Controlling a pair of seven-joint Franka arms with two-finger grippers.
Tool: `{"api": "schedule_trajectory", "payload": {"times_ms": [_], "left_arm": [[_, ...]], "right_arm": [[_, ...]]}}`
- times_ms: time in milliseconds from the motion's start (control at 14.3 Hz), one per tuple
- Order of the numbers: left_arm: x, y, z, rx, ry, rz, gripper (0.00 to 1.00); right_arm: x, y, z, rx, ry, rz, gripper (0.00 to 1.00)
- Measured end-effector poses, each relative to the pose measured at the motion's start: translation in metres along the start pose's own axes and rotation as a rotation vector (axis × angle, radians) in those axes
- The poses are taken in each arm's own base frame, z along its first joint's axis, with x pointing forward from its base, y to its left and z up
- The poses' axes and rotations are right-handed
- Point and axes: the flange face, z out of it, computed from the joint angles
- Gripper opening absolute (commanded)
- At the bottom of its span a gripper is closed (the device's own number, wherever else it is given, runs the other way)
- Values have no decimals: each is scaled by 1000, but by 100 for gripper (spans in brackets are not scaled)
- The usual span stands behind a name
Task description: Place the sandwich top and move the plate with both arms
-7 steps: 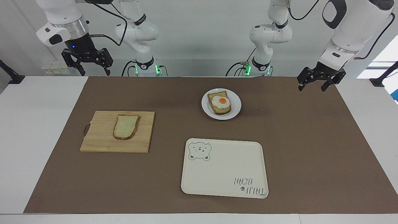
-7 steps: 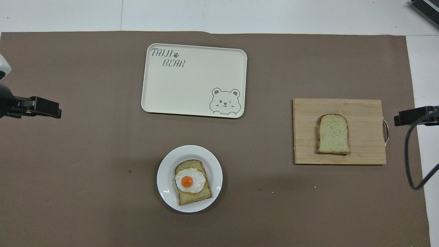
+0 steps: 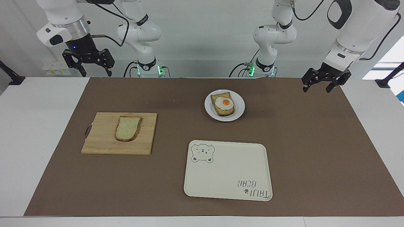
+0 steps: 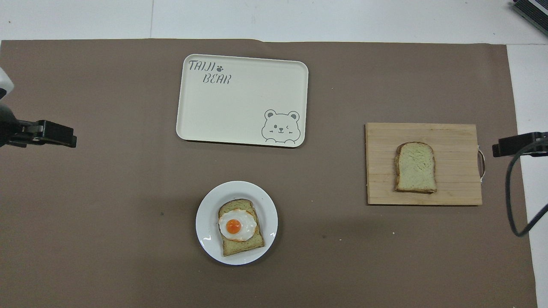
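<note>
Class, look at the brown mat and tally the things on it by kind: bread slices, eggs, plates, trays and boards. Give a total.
Bread slices: 2 (plain slice, toast under the egg)
Fried eggs: 1
Plates: 1
Trays: 1
Cutting boards: 1
Total: 6

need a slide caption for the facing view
Plain bread slice on cutting board, egg toast on white plate, bear tray empty, both arms waiting.
</note>
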Motion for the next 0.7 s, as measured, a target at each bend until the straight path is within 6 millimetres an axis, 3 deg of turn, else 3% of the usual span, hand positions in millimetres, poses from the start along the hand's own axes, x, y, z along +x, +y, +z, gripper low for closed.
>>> {"api": "schedule_trajectory", "payload": {"times_ms": [698], "left_arm": [[-4,0,-6,0,6,0,100]], "right_arm": [[0,0,1,0,-1,1,100]]}}
